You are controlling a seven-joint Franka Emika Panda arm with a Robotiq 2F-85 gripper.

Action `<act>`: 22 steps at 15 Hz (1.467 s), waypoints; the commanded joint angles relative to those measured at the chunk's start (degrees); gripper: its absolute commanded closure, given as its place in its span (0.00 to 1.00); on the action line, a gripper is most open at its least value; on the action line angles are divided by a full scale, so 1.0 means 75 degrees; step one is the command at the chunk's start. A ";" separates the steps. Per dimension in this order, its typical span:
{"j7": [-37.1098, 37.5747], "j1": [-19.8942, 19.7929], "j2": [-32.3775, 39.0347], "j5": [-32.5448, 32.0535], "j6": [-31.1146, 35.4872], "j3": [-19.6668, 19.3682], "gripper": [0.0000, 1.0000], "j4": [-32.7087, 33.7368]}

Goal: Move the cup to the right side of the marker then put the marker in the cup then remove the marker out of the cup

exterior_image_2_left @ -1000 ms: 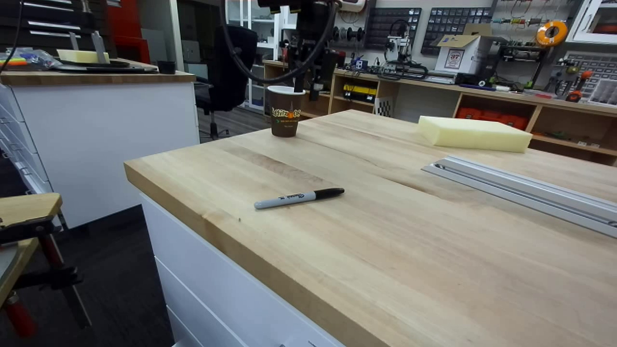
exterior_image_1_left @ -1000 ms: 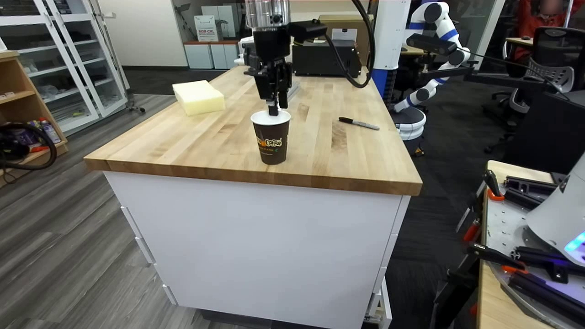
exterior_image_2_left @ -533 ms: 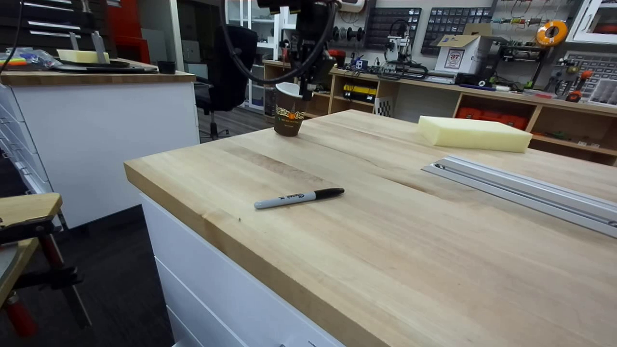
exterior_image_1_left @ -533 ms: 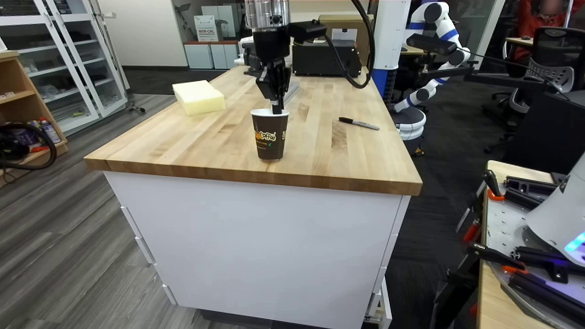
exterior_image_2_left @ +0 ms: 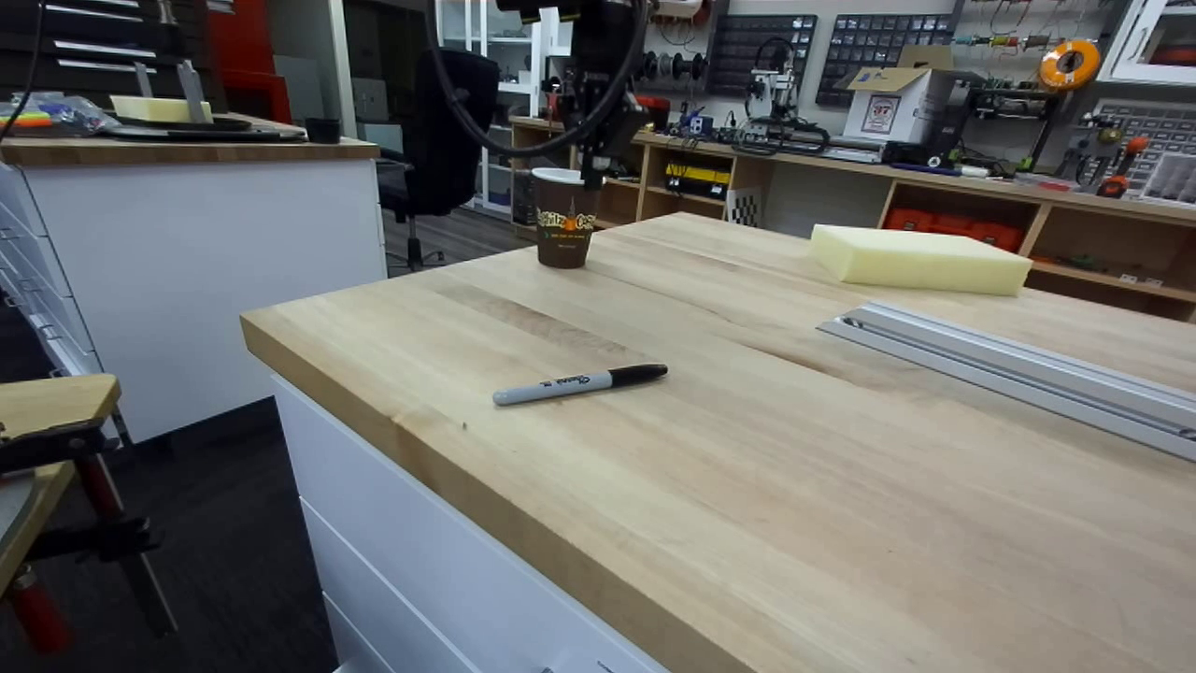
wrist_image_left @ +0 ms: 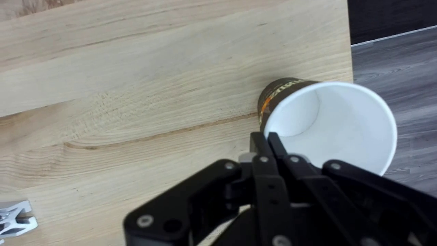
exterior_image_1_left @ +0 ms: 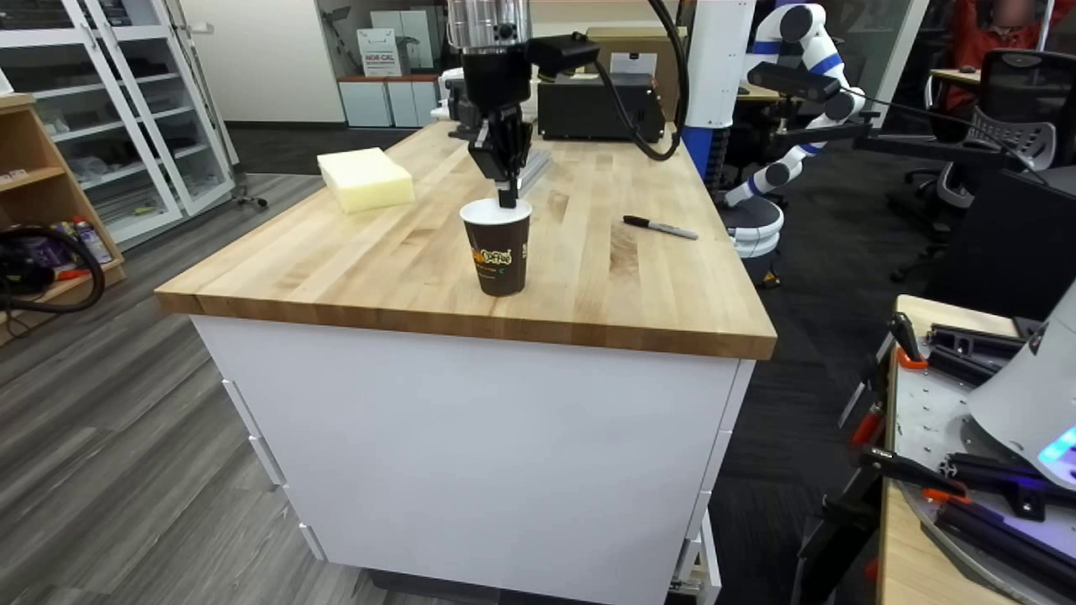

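So the bench (exterior_image_1_left: pixel 588 290) edge runs near the cup (exterior_image_1_left: pixel 498 265), which is upright and nudged slightly since a second ago. The fingers (wrist_image_left: pixel 266 169) have now clamped onto its rim; only the wrist view gets the inside bottom. The marker (exterior_image_2_left: pixel 561 384) lies well apart, plenty of bench between.

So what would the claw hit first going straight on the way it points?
The claw points down, pinching the cup by its rim, so it would probably press the cup into the table first; whether they touch is unclear.
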 commanded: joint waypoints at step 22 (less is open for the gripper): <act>0.0176 -0.0671 -0.1826 -0.0744 0.0292 -0.0978 0.99 -0.1935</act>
